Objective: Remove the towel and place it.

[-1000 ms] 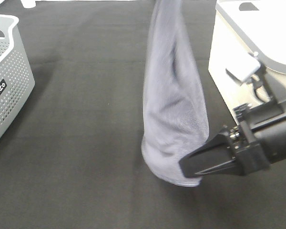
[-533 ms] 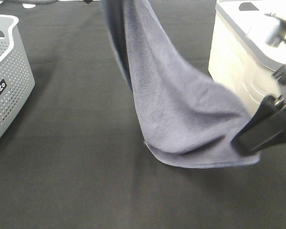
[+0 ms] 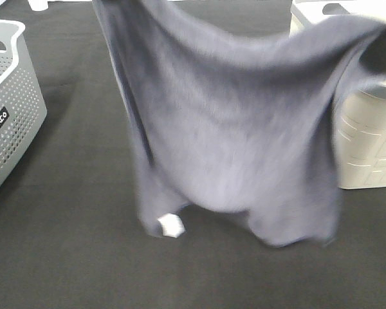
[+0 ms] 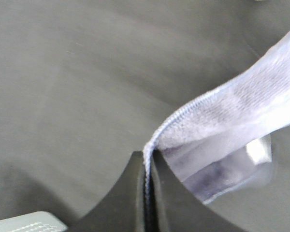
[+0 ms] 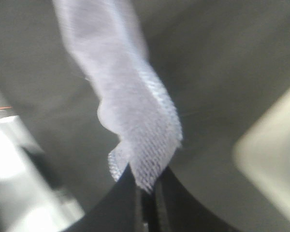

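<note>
A slate-grey towel (image 3: 238, 141) is held up in the air above a table (image 3: 64, 212) covered in black cloth, stretched out wide like a sheet between its two upper corners and sagging a little in the middle. The left gripper (image 4: 147, 160) is out of sight in the high view; its wrist camera shows its two dark jaws pressed together on the stitched edge of the towel at one upper corner. The right gripper (image 5: 146, 180) is likewise clamped on the opposite upper corner, with the cloth bunched and rising out from between its jaws; in the high view it appears only as a dark blur at the upper right. The towel hangs down over the middle of the table, blurred, and whether its lower edge touches the black surface cannot be told. A small white tag (image 3: 170, 225) sits at its lower corner on the left-arm side. A grey perforated basket (image 3: 13, 109) stands at the left edge of the table, well apart from the towel. A cream lidded bin (image 3: 370, 148) stands at the right, partly hidden behind the towel's right side
</note>
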